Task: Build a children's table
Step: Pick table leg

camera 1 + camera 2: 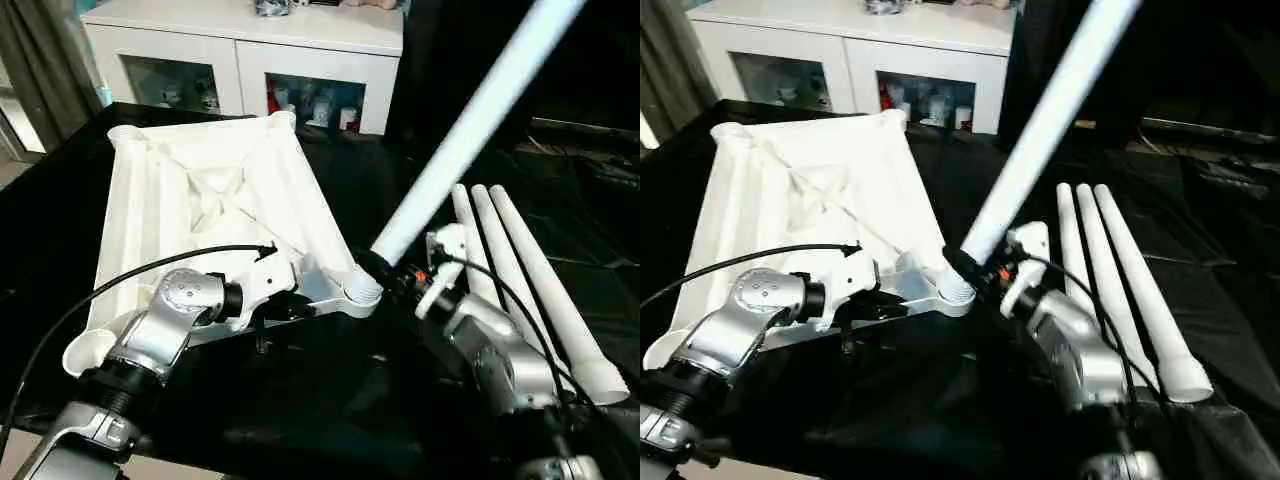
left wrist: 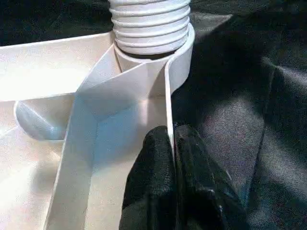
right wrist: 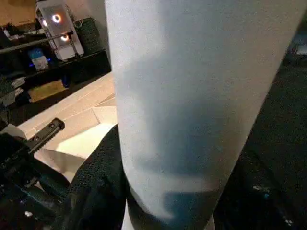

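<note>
my right gripper (image 1: 385, 268) clamps long white tubular leg (image 1: 470, 125) at near round corner socket (image 1: 360, 290) — axis leans up-right, not plumb | left gripper (image 2: 173, 158) pinches white ribbed plastic tabletop (image 1: 215, 190) rim just beside socket

1. The raised leg (image 1: 470, 125) slants up from the tabletop's (image 1: 215, 190) near right corner socket (image 1: 360, 288), blocking passage across that corner.
2. Three spare legs (image 1: 525, 280) lie just to the right, leaving a narrow dark gap.
3. Bare black cloth (image 1: 330, 400) lies open in front.
4. The white cabinet (image 1: 250, 50) closes off the far side.
</note>
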{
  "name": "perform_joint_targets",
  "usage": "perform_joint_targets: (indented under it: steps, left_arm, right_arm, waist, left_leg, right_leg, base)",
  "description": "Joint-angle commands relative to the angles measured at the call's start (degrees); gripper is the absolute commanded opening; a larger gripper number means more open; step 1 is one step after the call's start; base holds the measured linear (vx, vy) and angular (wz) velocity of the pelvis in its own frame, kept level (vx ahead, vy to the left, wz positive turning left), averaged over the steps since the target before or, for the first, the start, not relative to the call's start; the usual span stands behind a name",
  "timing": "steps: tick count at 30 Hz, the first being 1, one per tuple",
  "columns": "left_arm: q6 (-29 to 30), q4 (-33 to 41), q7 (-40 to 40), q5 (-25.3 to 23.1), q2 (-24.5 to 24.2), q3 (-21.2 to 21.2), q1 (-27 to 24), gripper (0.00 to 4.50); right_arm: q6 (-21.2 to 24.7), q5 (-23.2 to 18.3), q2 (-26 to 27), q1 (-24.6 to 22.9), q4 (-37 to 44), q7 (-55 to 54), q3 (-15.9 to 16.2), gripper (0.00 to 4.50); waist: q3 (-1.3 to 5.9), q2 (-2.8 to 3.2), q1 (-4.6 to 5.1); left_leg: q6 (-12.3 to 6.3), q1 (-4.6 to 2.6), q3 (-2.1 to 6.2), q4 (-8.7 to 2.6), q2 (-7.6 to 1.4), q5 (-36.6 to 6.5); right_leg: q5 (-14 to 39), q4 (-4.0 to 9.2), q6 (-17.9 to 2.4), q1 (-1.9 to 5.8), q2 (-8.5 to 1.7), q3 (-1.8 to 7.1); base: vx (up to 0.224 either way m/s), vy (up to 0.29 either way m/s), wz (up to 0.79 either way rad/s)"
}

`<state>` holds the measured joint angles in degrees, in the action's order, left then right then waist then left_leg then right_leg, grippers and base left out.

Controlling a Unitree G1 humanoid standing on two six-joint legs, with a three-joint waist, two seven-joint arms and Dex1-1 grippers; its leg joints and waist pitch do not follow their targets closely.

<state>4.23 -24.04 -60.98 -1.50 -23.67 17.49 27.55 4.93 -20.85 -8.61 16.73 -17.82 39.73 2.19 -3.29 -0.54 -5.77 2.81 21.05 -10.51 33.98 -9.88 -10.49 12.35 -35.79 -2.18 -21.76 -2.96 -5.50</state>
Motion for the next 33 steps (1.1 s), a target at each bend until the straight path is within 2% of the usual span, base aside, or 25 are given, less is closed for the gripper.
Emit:
perform_joint_targets:
  steps: [1, 3, 5, 8, 9, 10, 11, 13, 16, 21, 24, 29, 33]
  left_arm:
    - [-1.4, -1.4, 0.5, 0.2, 0.2, -0.3, 0.9, 0.00]
    - [-1.6, -1.7, 0.3, 0.0, 0.1, -0.2, 1.1, 0.00]
    - [-1.7, -2.0, 0.2, -0.2, 0.1, -0.1, 1.4, 0.00]
    - [-1.8, -2.1, 0.0, -0.3, 0.1, 0.1, 1.6, 0.00]
    - [-1.8, -2.2, 0.0, -0.4, 0.0, 0.2, 1.7, 0.00]
    - [-1.9, -2.2, 0.0, -0.4, 0.0, 0.2, 1.7, 0.00]
    - [-2.0, -2.3, -0.1, -0.5, 0.0, 0.3, 1.7, 0.00]
    - [-2.1, -2.1, -0.7, -0.3, -0.1, 0.4, 1.8, 0.00]
    - [-2.3, -2.0, -1.7, -0.2, -0.3, 0.8, 2.0, 0.00]
    - [-2.4, -1.6, -2.8, -0.3, -0.6, 1.4, 2.1, 0.00]
    - [-2.8, -1.5, -3.7, -0.7, -0.9, 2.1, 2.4, 0.00]
    - [-3.5, -1.8, -5.1, -0.7, -1.0, 2.5, 2.9, 0.00]
    - [-4.0, -1.3, -7.3, -0.1, -1.4, 2.9, 3.1, 0.00]
  right_arm:
    - [-0.2, 5.3, -2.1, -2.5, -0.2, -0.7, 2.5, 1.89]
    - [-0.3, 7.5, -3.1, -2.4, 0.5, -0.1, 4.8, 1.89]
    - [0.1, 9.3, -4.1, -1.6, 0.3, 0.8, 6.7, 1.89]
    - [0.9, 9.3, -4.2, -0.7, -0.1, 1.5, 7.3, 1.89]
    - [1.5, 9.1, -4.2, -0.1, -0.4, 1.7, 7.3, 1.89]
    - [2.0, 8.9, -4.2, 0.4, -0.6, 2.0, 7.3, 1.89]
    - [2.2, 8.8, -4.2, 0.7, -0.7, 2.1, 7.3, 1.89]
    - [4.3, 7.3, -4.3, 2.8, -2.1, 3.8, 6.8, 1.89]
    - [4.9, 7.5, -5.1, 4.6, -4.2, 5.9, 7.3, 1.89]
    - [5.7, 8.3, -6.5, 6.8, -7.1, 10.5, 8.6, 1.89]
    - [4.8, 10.1, -8.5, 7.9, -9.2, 14.6, 10.8, 1.89]
    - [5.1, 10.4, -10.0, 8.3, -10.6, 18.9, 11.8, 1.89]
    - [4.5, 10.1, -10.9, 8.6, -12.2, 21.8, 11.9, 1.89]
  waist:
    - [2.82, 0.34, 0.28]
    - [2.76, 0.20, 0.36]
    - [2.57, 0.00, 0.36]
    - [2.52, 0.03, 0.40]
    - [2.56, -0.15, 0.47]
    - [2.54, -0.25, 0.57]
    - [2.51, -0.08, 0.61]
    - [2.42, -0.27, 0.78]
    - [2.32, -0.26, 0.89]
    - [2.33, -0.39, 0.88]
    - [2.26, -0.41, 0.83]
    - [2.37, -0.45, 0.71]
    - [2.39, -0.25, 0.78]
  left_leg:
    - [-1.14, -0.77, 1.99, -4.52, -4.42, -12.8]
    - [-1.08, -0.84, 1.96, -4.55, -4.30, -13.2]
    - [-1.30, -0.88, 1.92, -4.48, -4.11, -14.1]
    - [-1.49, -0.91, 2.02, -4.49, -4.18, -14.3]
    - [-1.53, -1.02, 2.04, -4.55, -4.30, -14.5]
    - [-1.61, -0.96, 2.07, -4.61, -4.35, -14.4]
    - [-1.65, -0.95, 2.10, -4.61, -4.36, -14.5]
    - [-1.70, -0.88, 2.10, -4.63, -4.30, -15.0]
    - [-1.71, -0.96, 2.05, -4.55, -4.28, -15.0]
    - [-1.99, -0.80, 2.06, -4.64, -4.40, -14.0]
    - [-2.04, -0.90, 1.99, -4.63, -4.47, -13.8]
    - [-2.61, -0.89, 1.90, -4.63, -4.61, -12.4]
    - [-2.84, -0.98, 1.94, -4.79, -4.79, -11.8]
  right_leg:
    - [16.8, 5.93, -7.5, 1.92, -6.96, 4.53]
    - [17.1, 5.96, -7.1, 1.92, -6.85, 4.53]
    - [20.7, 6.44, -6.6, 1.96, -7.08, 4.59]
    - [22.9, 6.66, -6.0, 1.80, -7.12, 4.60]
    - [22.9, 6.65, -5.9, 1.67, -7.00, 4.57]
    - [22.4, 6.57, -6.1, 1.69, -7.03, 4.58]
    - [22.2, 6.52, -6.4, 1.65, -7.05, 4.58]
    - [22.9, 6.60, -6.4, 1.69, -7.11, 4.55]
    - [23.7, 6.71, -6.4, 1.53, -7.13, 4.58]
    - [21.2, 6.42, -7.1, 1.72, -7.05, 4.55]
    - [19.2, 6.21, -8.0, 1.71, -7.03, 4.59]
    - [14.7, 5.77, -9.3, 1.94, -7.02, 4.60]
    - [12.1, 5.59, -10.2, 2.15, -6.98, 4.47]
  base:
    - [0.000, 0.000, 0.00]
    - [0.000, 0.000, 0.00]
    - [0.000, 0.000, 0.00]
    - [0.000, 0.000, 0.00]
    - [0.000, 0.000, 0.00]
    - [0.000, 0.000, 0.00]
    - [0.000, 0.000, 0.00]
    - [0.000, 0.000, 0.00]
    - [0.000, 0.000, 0.00]
    - [0.000, 0.000, 0.00]
    - [0.000, 0.000, 0.00]
    - [0.000, 0.000, 0.00]
    - [0.000, 0.000, 0.00]
